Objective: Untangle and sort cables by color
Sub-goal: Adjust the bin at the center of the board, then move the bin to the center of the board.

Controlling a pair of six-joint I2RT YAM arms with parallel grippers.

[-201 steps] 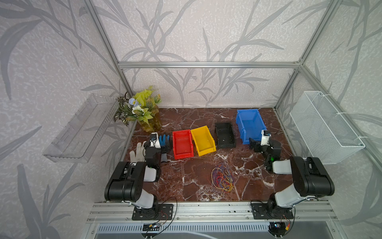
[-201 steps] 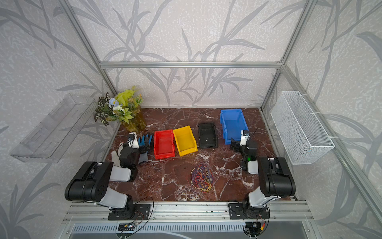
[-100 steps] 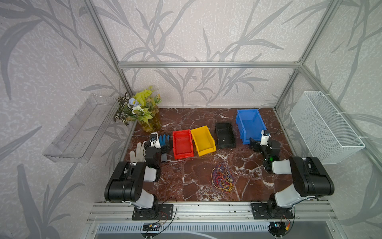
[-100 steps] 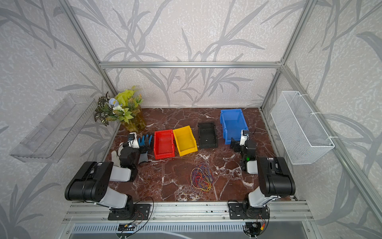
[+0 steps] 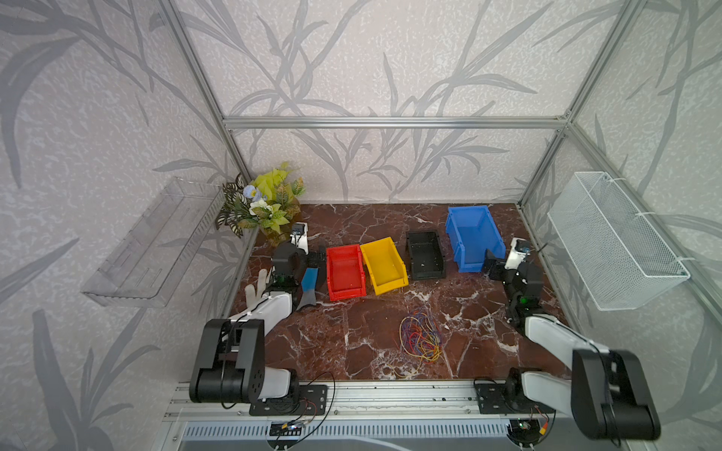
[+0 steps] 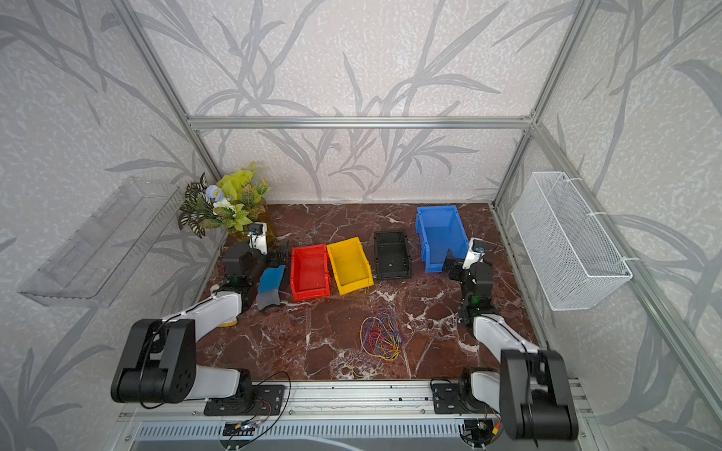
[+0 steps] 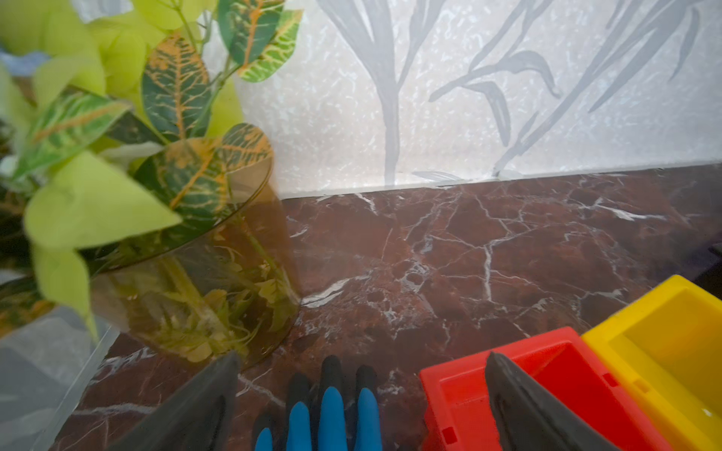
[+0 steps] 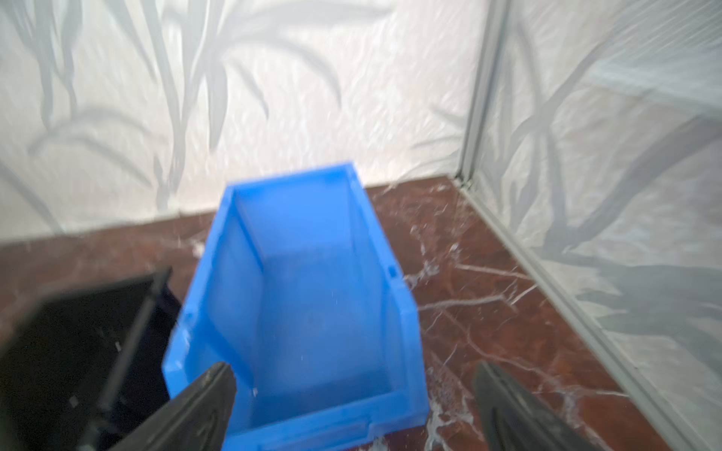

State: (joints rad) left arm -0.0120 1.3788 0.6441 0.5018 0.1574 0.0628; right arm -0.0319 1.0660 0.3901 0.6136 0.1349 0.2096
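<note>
Tangle of hair-thin looped cables [image 5: 421,336] in red, yellow-orange, blue and purple lies in one heap on the dark red marble-patterned worktop [image 5: 351,336]. It sits close to the front edge, a little right of centre, where either arm could likely reach it.

Across the middle of the worktop stands a row of open-topped containers: a red plastic bin [image 5: 345,272] touching a yellow plastic bin [image 5: 385,265], then a shallow black plastic bin [image 5: 425,254] and a taller blue plastic bin [image 5: 472,236] towards the back right corner. All four look empty, and they appear set out as colour-matched destinations. The black one is presumably for purple, though that is a guess.

The left gripper [image 7: 361,359] is spread wide with nothing between its fingers. It hangs near the left edge over a blue-and-grey work glove [image 5: 308,283], between the red bin and a leafy artificial plant in an amber glass vase [image 7: 203,293].

The right gripper [image 8: 351,367] is likewise spread wide and empty. It points at the blue bin from near the right edge.

Both grippers are well apart from the heap, so no strand has yet been pulled free or sorted.
</note>
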